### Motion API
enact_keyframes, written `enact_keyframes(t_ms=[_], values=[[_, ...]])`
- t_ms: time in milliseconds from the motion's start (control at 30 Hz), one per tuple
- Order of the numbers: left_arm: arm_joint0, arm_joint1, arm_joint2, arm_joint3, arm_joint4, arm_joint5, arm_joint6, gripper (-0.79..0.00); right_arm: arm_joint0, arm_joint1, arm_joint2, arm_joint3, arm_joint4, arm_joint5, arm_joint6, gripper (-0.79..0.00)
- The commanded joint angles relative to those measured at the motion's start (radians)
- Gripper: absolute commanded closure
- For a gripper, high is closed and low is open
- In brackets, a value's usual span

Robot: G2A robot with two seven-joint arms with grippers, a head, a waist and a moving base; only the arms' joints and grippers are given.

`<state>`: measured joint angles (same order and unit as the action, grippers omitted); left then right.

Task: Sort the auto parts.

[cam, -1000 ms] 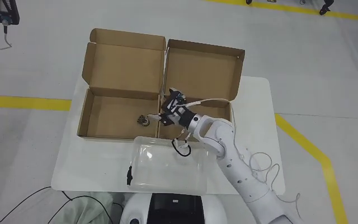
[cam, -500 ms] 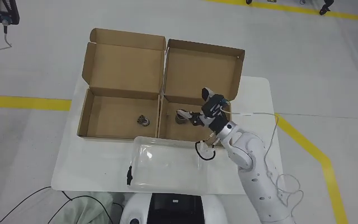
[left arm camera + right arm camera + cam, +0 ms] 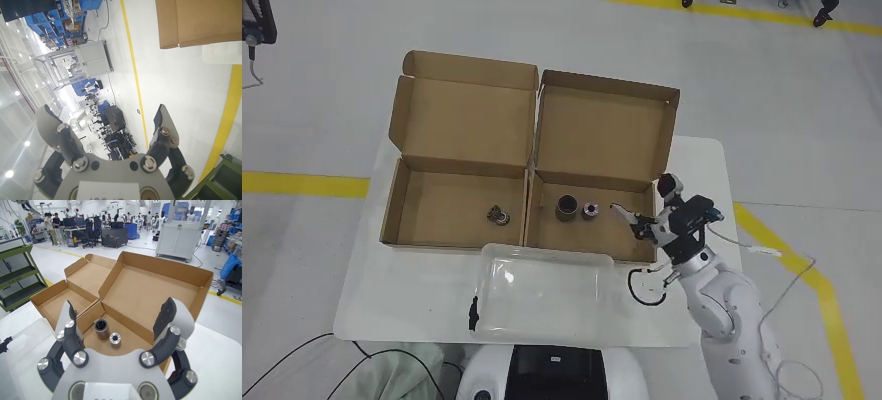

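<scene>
Right gripper (image 3: 632, 222) pictured at cardboard box's (image 3: 602, 130) outer wall, fingers (image 3: 164, 315) spread wide, empty, large sleeve (image 3: 567, 208) and small bushing (image 3: 589, 210) seen upright inside, clear of fingers.

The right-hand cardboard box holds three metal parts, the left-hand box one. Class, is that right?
No. The top view shows two in the right-hand cardboard box: a larger cylinder and a smaller cylinder. The left-hand box does hold one part.

I count 2 cardboard boxes, box A (image 3: 442, 205) & box B (image 3: 602, 140). Metal parts, 3 tot.: small part (image 3: 499, 213) in A; big cylinder (image 3: 567, 208) + small bushing (image 3: 590, 210) in B. 1 clear bin (image 3: 542, 300), 1 table (image 3: 692, 170).
</scene>
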<state>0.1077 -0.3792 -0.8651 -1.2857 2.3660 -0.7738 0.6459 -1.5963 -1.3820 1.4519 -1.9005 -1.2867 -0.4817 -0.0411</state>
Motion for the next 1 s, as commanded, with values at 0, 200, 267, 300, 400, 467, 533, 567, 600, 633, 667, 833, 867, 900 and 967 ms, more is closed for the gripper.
enact_keyframes(t_ms=[0, 200, 267, 300, 400, 467, 533, 567, 600, 633, 667, 833, 867, 900, 967], values=[[0.000, 0.000, 0.000, 0.000, 0.000, 0.000, 0.000, -0.785, -0.041, 0.004, 0.030, -0.021, 0.003, 0.009, -0.037, -0.785], [0.000, 0.000, 0.000, 0.000, 0.000, 0.000, 0.000, -0.785, -0.145, 0.013, 0.098, -0.077, 0.004, 0.043, -0.119, -0.785], [0.000, 0.000, 0.000, 0.000, 0.000, 0.000, 0.000, -0.785, -0.171, 0.015, 0.114, -0.089, 0.005, 0.061, -0.135, -0.785], [0.000, 0.000, 0.000, 0.000, 0.000, 0.000, 0.000, -0.785, -0.183, 0.015, 0.118, -0.095, 0.006, 0.070, -0.142, -0.785], [0.000, 0.000, 0.000, 0.000, 0.000, 0.000, 0.000, -0.785, -0.215, 0.016, 0.130, -0.107, 0.013, 0.092, -0.168, -0.785], [0.000, 0.000, 0.000, 0.000, 0.000, 0.000, 0.000, -0.785, -0.236, 0.017, 0.141, -0.112, 0.019, 0.105, -0.190, -0.785], [0.000, 0.000, 0.000, 0.000, 0.000, 0.000, 0.000, -0.785, -0.260, 0.018, 0.153, -0.121, 0.022, 0.122, -0.213, -0.785], [0.000, 0.000, 0.000, 0.000, 0.000, 0.000, 0.000, -0.785, -0.272, 0.018, 0.159, -0.126, 0.023, 0.132, -0.226, -0.785], [0.000, 0.000, 0.000, 0.000, 0.000, 0.000, 0.000, -0.785, -0.284, 0.018, 0.165, -0.131, 0.025, 0.142, -0.241, -0.785], [0.000, 0.000, 0.000, 0.000, 0.000, 0.000, 0.000, -0.785, -0.295, 0.018, 0.170, -0.135, 0.028, 0.150, -0.256, -0.785], [0.000, 0.000, 0.000, 0.000, 0.000, 0.000, 0.000, -0.785, -0.305, 0.018, 0.174, -0.136, 0.030, 0.158, -0.269, -0.785], [0.000, 0.000, 0.000, 0.000, 0.000, 0.000, 0.000, -0.785, -0.318, 0.019, 0.179, -0.137, 0.033, 0.169, -0.306, -0.785], [0.000, 0.000, 0.000, 0.000, 0.000, 0.000, 0.000, -0.784, -0.319, 0.019, 0.179, -0.137, 0.034, 0.170, -0.306, -0.785], [0.000, 0.000, 0.000, 0.000, 0.000, 0.000, 0.000, -0.784, -0.319, 0.019, 0.179, -0.137, 0.034, 0.170, -0.307, -0.785], [0.000, 0.000, 0.000, 0.000, 0.000, 0.000, 0.000, -0.784, -0.318, 0.019, 0.179, -0.137, 0.034, 0.169, -0.307, -0.785]])
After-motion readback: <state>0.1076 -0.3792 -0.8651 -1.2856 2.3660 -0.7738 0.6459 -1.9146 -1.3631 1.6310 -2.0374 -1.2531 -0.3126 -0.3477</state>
